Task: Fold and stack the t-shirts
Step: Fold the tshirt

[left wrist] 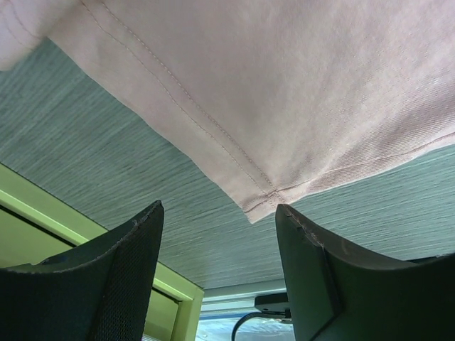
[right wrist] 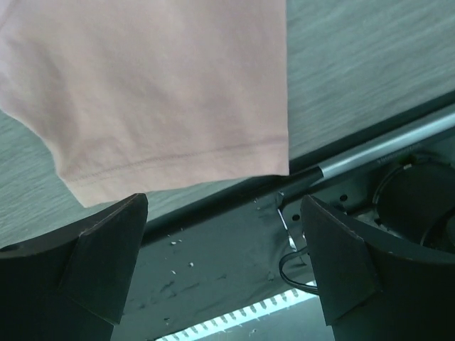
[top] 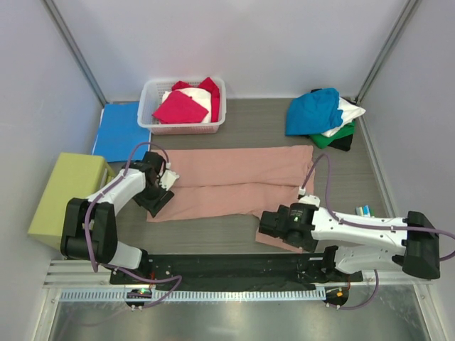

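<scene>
Pink t-shirt (top: 242, 181) flat, folded lengthwise; left gripper (left wrist: 219, 209) and right gripper (right wrist: 224, 201) agape, empty.

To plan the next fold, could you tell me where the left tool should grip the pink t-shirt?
Probably the pink t-shirt at its left-end hem corner, approached low from the left: it lies flat, and that stitched corner juts toward the open left tool.

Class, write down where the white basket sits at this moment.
In the top view, the white basket sits at the back, left of centre, with the blue folder beside it on the left and the spread pink t-shirt just in front.
</scene>
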You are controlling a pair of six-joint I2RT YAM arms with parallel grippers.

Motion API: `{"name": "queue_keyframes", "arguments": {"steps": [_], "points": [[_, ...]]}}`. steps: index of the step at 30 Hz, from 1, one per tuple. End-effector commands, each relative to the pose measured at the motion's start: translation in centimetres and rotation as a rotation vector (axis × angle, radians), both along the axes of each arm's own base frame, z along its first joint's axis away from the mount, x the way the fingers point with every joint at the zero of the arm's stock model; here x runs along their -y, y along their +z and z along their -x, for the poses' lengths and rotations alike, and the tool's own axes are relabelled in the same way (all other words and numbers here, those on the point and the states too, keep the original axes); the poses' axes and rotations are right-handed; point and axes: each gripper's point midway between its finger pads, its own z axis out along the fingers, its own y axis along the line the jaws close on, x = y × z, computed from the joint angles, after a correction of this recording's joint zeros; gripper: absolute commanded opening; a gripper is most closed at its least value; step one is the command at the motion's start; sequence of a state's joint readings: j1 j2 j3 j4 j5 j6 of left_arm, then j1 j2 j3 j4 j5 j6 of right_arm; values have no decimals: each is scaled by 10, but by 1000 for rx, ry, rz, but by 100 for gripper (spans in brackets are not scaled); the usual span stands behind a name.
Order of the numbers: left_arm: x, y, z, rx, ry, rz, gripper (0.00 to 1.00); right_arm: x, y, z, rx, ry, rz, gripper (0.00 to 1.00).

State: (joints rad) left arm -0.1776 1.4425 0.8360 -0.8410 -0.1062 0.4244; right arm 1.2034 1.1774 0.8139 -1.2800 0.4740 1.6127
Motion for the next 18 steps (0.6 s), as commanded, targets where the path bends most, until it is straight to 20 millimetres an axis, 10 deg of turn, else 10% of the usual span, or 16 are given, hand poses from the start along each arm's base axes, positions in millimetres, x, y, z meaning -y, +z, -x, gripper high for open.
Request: {"name": "queue_keyframes", "arguments": {"steps": [1,8,18], "points": [[-2,3,-4,40,-15,-11,65,10,-12,19,-30,-109,-12,94],[-3,5,-5,46,-15,-20,65,12,-25,39,-34,-107,58,89],[-2,7,-5,45,-16,-14,65,-8,-22,2,154,-157,41,80]]}}
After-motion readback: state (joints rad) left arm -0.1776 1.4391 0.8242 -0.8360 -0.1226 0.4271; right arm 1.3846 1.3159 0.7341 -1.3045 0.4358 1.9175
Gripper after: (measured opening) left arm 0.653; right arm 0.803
